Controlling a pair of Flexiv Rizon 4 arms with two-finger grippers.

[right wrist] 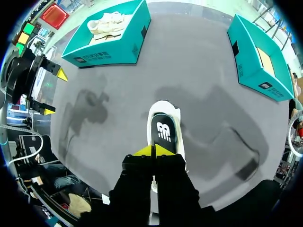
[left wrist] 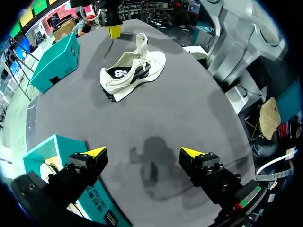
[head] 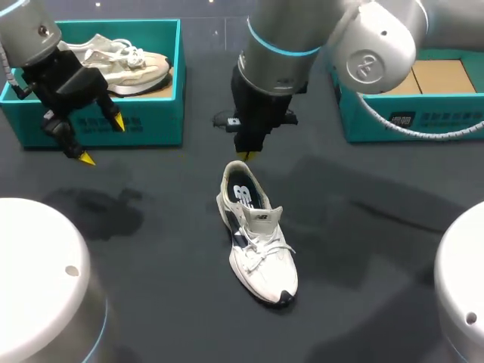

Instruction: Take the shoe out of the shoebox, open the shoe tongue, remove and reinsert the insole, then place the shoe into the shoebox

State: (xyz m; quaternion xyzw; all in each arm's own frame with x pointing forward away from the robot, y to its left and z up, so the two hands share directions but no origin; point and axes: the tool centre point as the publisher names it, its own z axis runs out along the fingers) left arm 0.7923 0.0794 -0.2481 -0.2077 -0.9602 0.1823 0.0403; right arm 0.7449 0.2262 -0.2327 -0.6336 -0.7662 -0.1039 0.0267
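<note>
Head view: shoe sits out on the surface, tongue lifted, insole inside. My right pincer hangs clenched over the heel, and my left pincer is released. I judge reboxing remains.

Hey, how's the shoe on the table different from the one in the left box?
The shoe on the table is white with dark side panels; the boxed shoe is cream and beige. The table one stands upright with its tongue lifted, while the boxed one lies inside the teal box. Both are laced sneakers.
</note>
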